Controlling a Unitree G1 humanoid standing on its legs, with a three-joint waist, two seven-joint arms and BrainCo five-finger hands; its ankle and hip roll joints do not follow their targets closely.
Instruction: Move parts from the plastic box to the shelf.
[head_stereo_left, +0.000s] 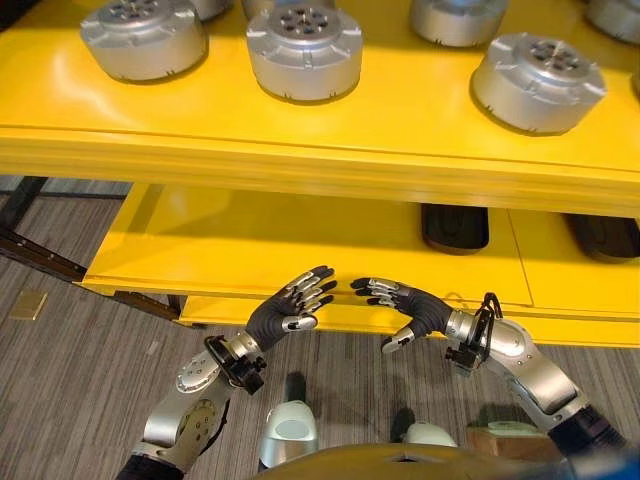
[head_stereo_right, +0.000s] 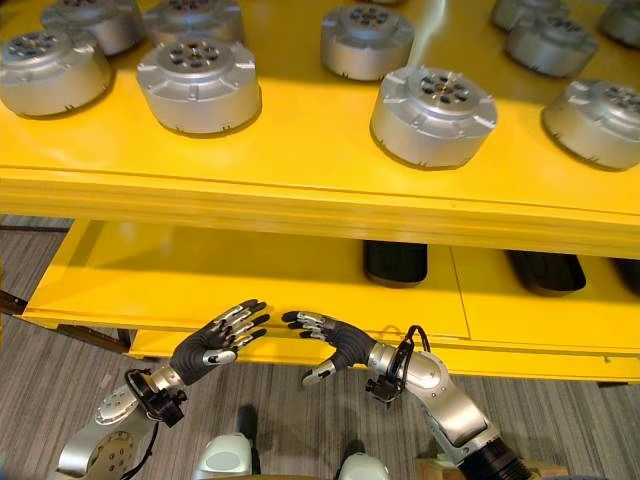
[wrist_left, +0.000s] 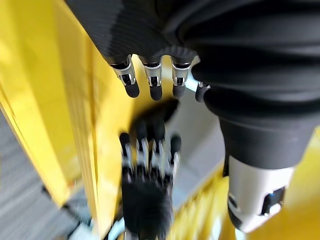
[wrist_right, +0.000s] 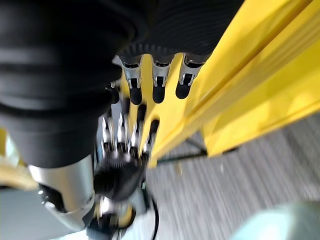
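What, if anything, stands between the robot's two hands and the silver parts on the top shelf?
The top shelf's front edge. Both the left hand and right hand are empty and open below it, level with the lower shelf; the parts sit above.

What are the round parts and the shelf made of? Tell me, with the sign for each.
Round parts: probably cast or machined metal, matt silver-grey, with crisp ribs and bolt holes on top. Shelf: likely painted sheet metal, glossy yellow, with soft reflections and folded front edges; the core material cannot be confirmed.
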